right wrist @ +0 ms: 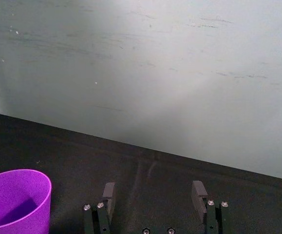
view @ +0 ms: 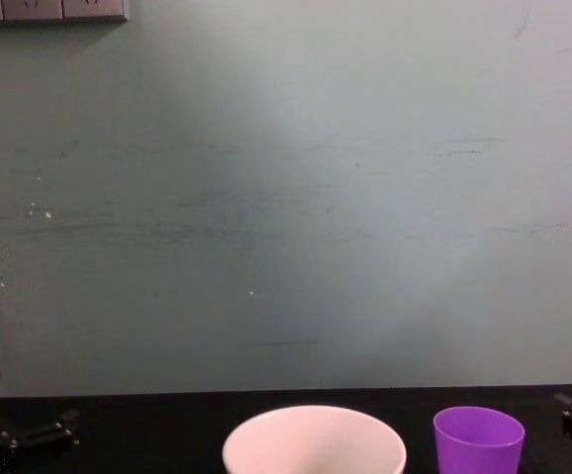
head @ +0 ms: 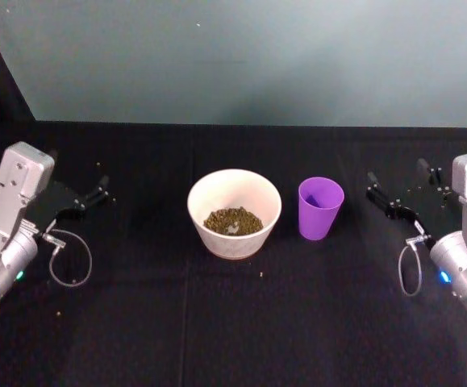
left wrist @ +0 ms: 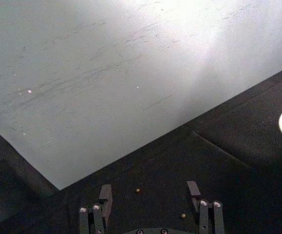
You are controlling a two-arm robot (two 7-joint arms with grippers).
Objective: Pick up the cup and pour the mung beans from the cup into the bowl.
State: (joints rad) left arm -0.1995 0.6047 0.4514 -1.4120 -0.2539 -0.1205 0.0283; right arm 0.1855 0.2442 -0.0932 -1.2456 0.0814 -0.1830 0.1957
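The white bowl point(head: 234, 212) stood mid-desk on the black cloth point(head: 217, 322), holding the mung beans point(head: 232, 220). The purple cup point(head: 320, 207) stood upright just beside it, toward the right edge. The left gripper point(head: 97, 193) and right gripper point(head: 394, 193) hung near opposite edges, jaws spread wide, gripping nothing.

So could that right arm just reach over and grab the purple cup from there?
Probably yes: the right gripper is open beside the cup, nothing stands between them, and the bowl sits on the cup's far side.
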